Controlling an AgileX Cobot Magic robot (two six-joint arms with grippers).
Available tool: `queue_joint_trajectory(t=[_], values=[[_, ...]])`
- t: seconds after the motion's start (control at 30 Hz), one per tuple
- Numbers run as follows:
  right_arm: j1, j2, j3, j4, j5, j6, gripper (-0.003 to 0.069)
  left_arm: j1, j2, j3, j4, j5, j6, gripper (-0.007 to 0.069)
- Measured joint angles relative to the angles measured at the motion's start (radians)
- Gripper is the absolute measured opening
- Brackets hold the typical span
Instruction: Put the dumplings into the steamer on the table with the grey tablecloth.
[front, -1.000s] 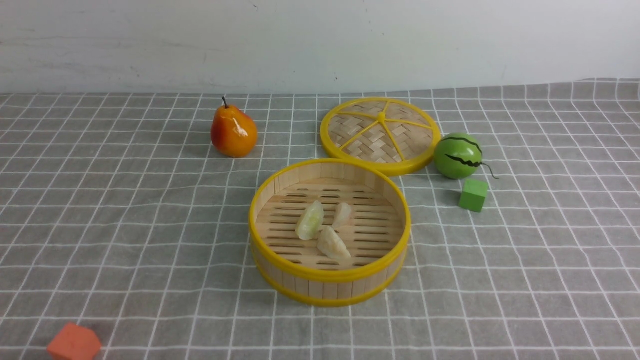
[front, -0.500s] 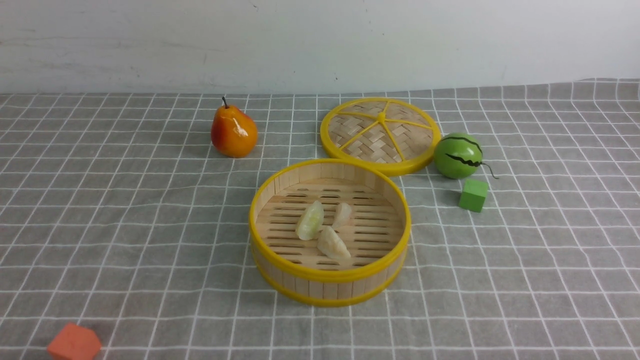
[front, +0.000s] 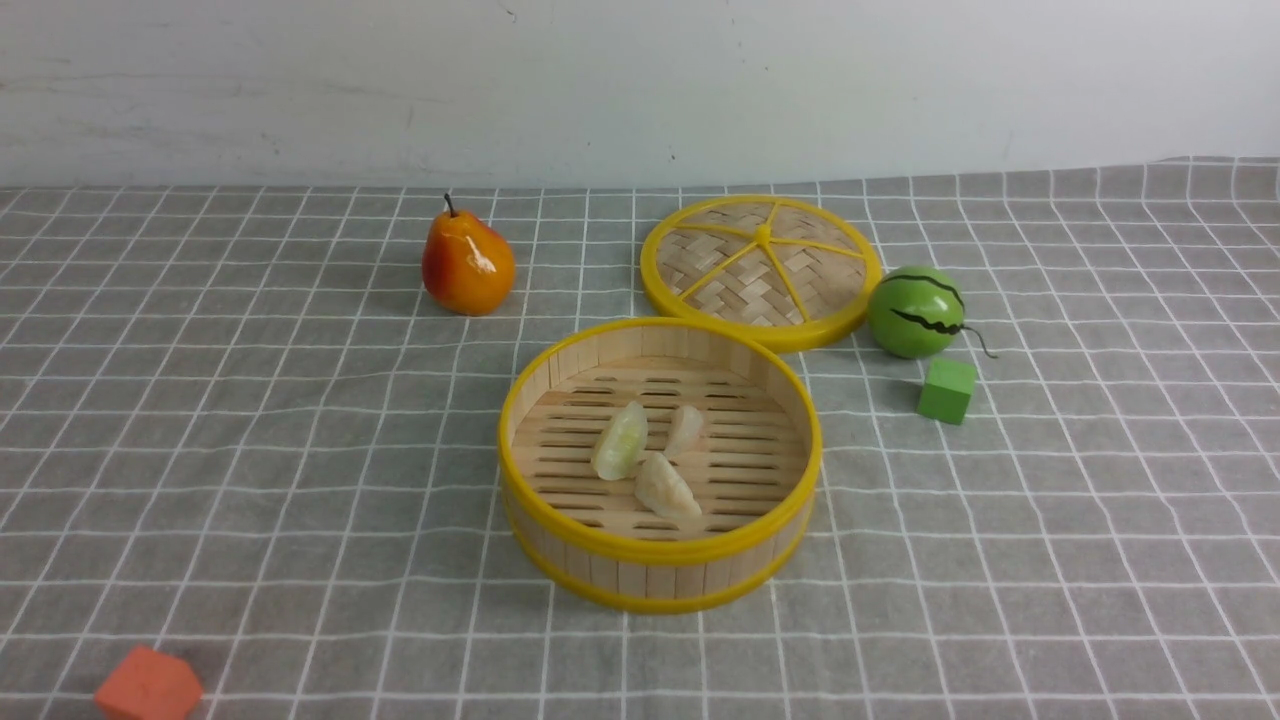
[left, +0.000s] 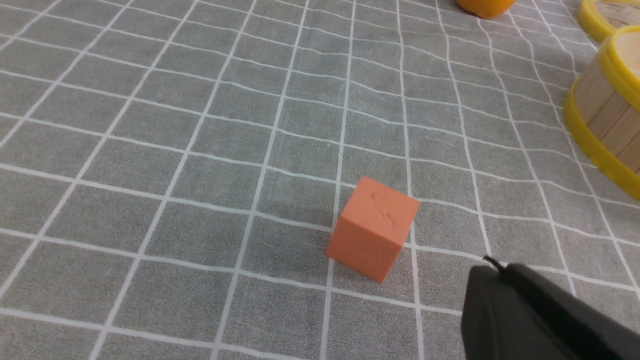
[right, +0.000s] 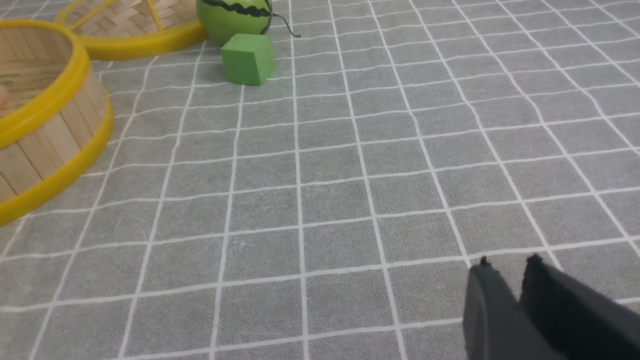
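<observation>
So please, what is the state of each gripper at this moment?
Left gripper: shut, holding nothing, close to the orange cube.
Right gripper: part open, holding nothing, over the grey checked tablecloth.

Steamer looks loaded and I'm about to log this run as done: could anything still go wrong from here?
Little, probably. All three dumplings lie on the floor of the steamer, well below its rim. One risk remains. The left tool sits close to the orange cube, so any move could nudge it. The right tool, well above the tablecloth, is too high to snag it.
</observation>
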Motion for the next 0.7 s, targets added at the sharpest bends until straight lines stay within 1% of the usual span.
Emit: queue_joint_trajectory(t=[0.7], values=[[0.0, 0.0, 0.0, 0.0, 0.0, 0.0, 0.0129, 0.0, 0.0, 0.0, 0.0, 0.0, 0.0, -0.0008]])
